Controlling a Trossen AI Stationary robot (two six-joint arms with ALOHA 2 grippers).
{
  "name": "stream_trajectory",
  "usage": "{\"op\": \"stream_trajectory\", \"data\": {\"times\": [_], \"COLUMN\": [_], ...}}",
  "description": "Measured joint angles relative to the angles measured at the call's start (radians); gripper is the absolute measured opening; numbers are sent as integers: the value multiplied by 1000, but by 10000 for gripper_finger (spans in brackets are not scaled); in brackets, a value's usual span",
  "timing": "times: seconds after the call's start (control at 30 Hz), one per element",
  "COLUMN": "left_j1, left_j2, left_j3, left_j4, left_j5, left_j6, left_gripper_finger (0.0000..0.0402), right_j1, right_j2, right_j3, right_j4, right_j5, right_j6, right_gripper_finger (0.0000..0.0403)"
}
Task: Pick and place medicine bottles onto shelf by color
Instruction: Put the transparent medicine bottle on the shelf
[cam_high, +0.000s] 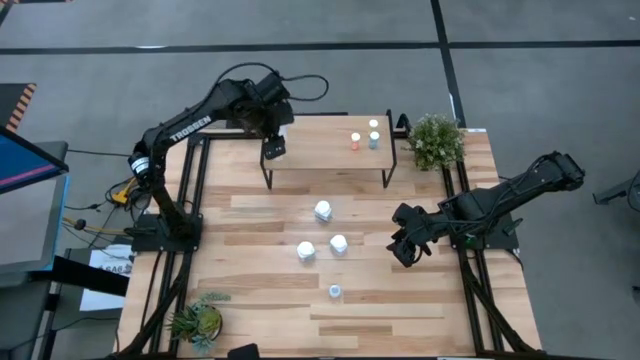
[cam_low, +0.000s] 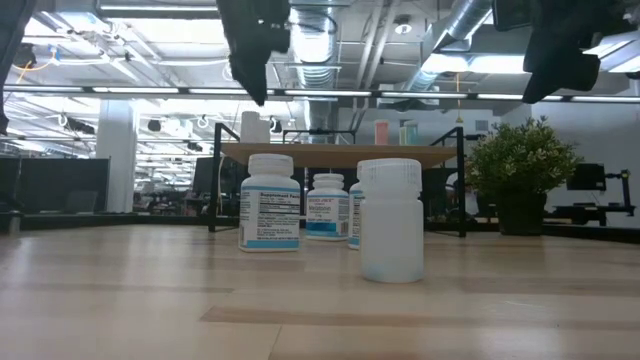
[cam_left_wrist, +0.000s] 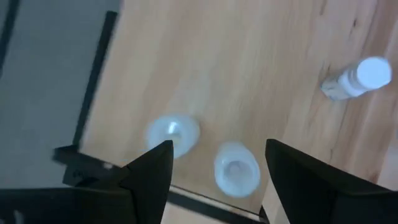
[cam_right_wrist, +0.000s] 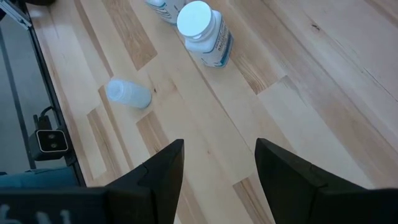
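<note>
The shelf (cam_high: 320, 152) stands at the table's far side. An orange bottle (cam_high: 355, 140), a light-blue one (cam_high: 374, 139) and a pale one (cam_high: 373, 124) stand on its right end. My left gripper (cam_high: 272, 150) hovers open over its left end, above two small pale-capped bottles (cam_left_wrist: 173, 132) (cam_left_wrist: 236, 169); the second shows between the fingers, untouched. Three bigger white bottles with blue labels (cam_high: 323, 211) (cam_high: 338, 243) (cam_high: 306, 252) and a small pale one (cam_high: 335, 291) stand on the table. My right gripper (cam_high: 403, 250) is open and empty to their right.
A potted plant (cam_high: 436, 142) stands at the far right corner beside the shelf, and another plant (cam_high: 198, 320) at the near left corner. Bare wooden tabletop (cam_high: 420, 310) lies near the front right. In the right wrist view the nearest white bottle (cam_right_wrist: 205, 28) stands beyond the fingers.
</note>
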Motion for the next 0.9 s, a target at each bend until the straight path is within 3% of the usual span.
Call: {"op": "stream_trajectory", "data": {"times": [0.2,0.4,0.63,0.8,0.9], "left_j1": [-22,-90,-244,-387,-486], "left_j2": [0,-4,-16,-16,-15], "left_j3": [121,147,145,145,145], "left_j4": [-133,-278,-280,-280,-280], "left_j5": [12,123,213,206,152], "left_j6": [-92,-162,-230,-319,-370], "left_gripper_finger": [242,242,242,242,242], "right_j1": [0,0,0,0,0], "right_j2": [0,0,0,0,0], "right_j3": [0,0,0,0,0], "right_j4": [0,0,0,-5,-5], "right_j5": [0,0,0,0,0], "right_j6": [0,0,0,-1,0], "right_gripper_finger": [218,218,218,218,218]}}
